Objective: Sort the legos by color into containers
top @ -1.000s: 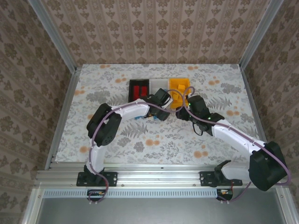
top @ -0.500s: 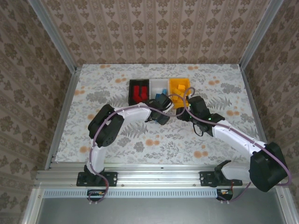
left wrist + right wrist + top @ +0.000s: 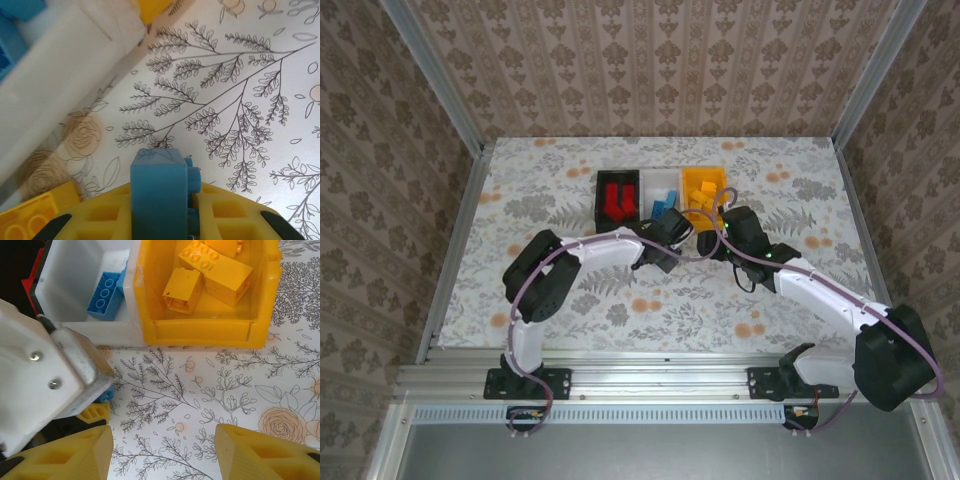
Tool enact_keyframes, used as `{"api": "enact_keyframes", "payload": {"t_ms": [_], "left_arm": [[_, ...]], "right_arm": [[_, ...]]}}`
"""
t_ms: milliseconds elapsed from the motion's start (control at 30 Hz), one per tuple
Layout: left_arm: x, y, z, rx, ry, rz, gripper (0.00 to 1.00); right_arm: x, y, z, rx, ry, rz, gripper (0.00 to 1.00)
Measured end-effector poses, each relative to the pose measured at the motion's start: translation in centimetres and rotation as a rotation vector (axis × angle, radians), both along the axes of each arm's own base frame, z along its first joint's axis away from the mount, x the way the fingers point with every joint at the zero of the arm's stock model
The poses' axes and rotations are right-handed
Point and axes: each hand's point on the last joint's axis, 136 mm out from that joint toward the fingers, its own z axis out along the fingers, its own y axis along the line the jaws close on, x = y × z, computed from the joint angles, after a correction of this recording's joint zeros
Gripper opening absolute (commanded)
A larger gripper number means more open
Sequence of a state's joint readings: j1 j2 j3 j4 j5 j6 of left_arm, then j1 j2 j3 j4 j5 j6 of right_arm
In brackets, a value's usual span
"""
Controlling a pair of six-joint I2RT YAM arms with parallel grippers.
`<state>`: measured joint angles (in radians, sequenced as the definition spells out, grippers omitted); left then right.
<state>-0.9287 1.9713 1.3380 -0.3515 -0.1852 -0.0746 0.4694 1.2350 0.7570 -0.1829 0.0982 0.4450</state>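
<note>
On the flower-printed table (image 3: 570, 290), a blue brick (image 3: 159, 192) sits clamped in the left pincer (image 3: 161, 220) just short of the white bin (image 3: 115, 330) holding other blue bricks, its likely destination. The right pincer (image 3: 165, 450) hovers half-open and empty before the orange-yellow bin (image 3: 200, 330).

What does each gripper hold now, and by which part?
The left gripper holds a blue lego brick, clamped at its near end between the jaws. The right gripper holds nothing.

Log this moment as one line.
left gripper: shut on blue lego | right gripper: open, empty, near orange-yellow bin | white bin: holds blue bricks
</note>
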Motion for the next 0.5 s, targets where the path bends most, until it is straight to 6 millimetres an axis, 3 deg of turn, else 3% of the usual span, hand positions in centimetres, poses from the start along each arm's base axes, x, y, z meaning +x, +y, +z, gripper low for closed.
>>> {"api": "enact_keyframes", "payload": {"t_ms": [133, 267, 500], "left_arm": [[0.2, 0.4, 2.2, -0.021, -0.037, 0.010, 0.15], [1.4, 1.0, 5.9, -0.079, -0.088, 0.040, 0.15], [8.4, 0.4, 11.2, -0.177, -0.173, 0.138, 0.16]], "right_arm": [[-0.2, -0.3, 0.3, -0.001, -0.011, -0.007, 0.57], [-0.2, -0.6, 0.8, -0.003, -0.030, -0.018, 0.57], [-0.2, -0.6, 0.8, -0.002, -0.031, -0.019, 0.57]]}}
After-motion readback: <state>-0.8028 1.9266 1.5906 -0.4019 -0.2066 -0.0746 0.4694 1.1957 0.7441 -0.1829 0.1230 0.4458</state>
